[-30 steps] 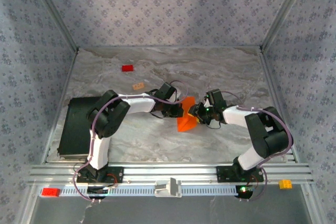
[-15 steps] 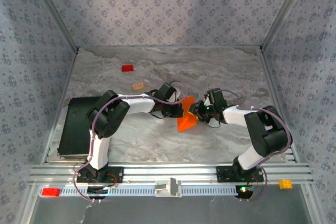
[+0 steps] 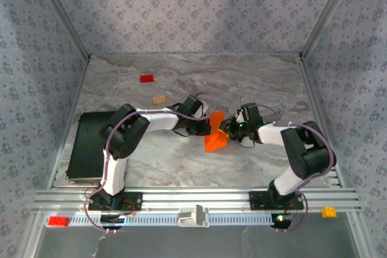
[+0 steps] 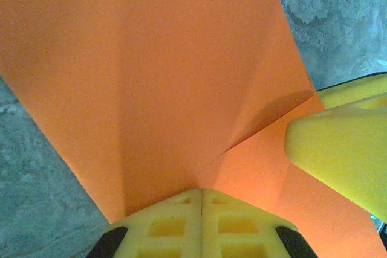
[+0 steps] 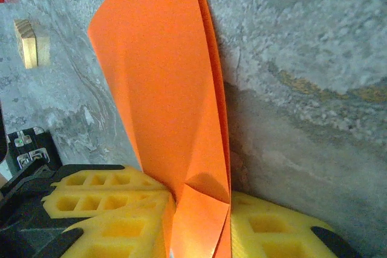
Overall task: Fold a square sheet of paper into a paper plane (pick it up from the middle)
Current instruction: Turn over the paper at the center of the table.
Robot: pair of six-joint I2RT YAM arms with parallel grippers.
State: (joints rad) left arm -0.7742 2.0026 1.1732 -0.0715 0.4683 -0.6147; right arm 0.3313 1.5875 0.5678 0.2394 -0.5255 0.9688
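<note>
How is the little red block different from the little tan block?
Colour: the red block is bright red, the tan block pale brown. Place: the red block sits farther back, the tan block nearer the orange paper. Both are small and lie on the table.

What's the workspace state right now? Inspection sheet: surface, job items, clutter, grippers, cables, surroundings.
Surface: grey marbled table, no spills seen.
Job's things: orange paper, creased into folds, at mid-table between both grippers.
Clutter: red block and tan block at far left; black slab at the left edge.
Grippers: left gripper shut on the paper's edge; right gripper has a finger either side of the paper, grip unclear.
Cables: cable loops along the left arm, apart from the paper.
Surroundings: patterned walls; front rail carries a second red block and a yellow block.
</note>
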